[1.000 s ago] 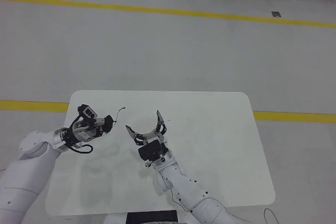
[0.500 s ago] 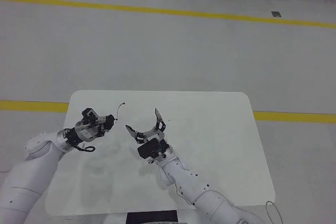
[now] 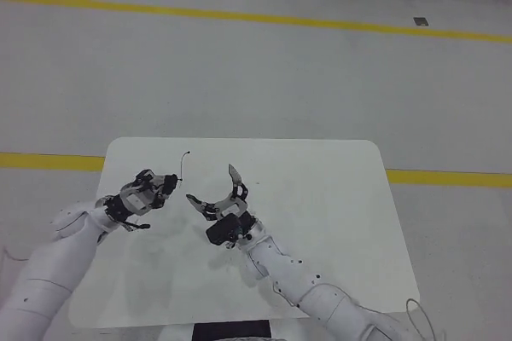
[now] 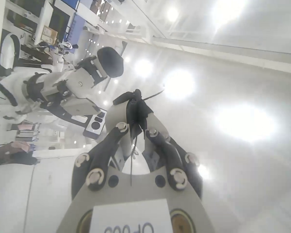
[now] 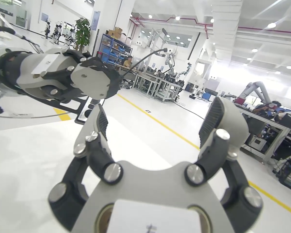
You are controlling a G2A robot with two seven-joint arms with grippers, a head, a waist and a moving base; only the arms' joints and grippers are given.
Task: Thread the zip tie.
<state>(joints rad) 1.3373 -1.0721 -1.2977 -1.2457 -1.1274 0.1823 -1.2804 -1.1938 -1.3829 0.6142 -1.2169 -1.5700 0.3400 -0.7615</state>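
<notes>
A thin black zip tie (image 3: 183, 162) sticks up from my left gripper (image 3: 166, 182), which is shut on it above the left part of the white table (image 3: 324, 196). In the left wrist view the tie (image 4: 153, 95) pokes out past the closed fingertips (image 4: 135, 103) and its tail runs back between the fingers. My right gripper (image 3: 213, 189) is open just to the right of the left one, with nothing between its fingers. In the right wrist view the open gripper (image 5: 160, 120) faces the left gripper (image 5: 94, 78), and the tie (image 5: 145, 58) arcs up from it to its small head.
Both grippers hang above the bare white tabletop (image 5: 26, 151). Grey floor with yellow lines (image 3: 461, 177) surrounds the table. Benches and racks (image 5: 160, 83) stand far off in the hall.
My left gripper has moved right and slightly away with the zip tie, closing the gap to the right gripper. The right gripper has shifted a little left and stays open.
</notes>
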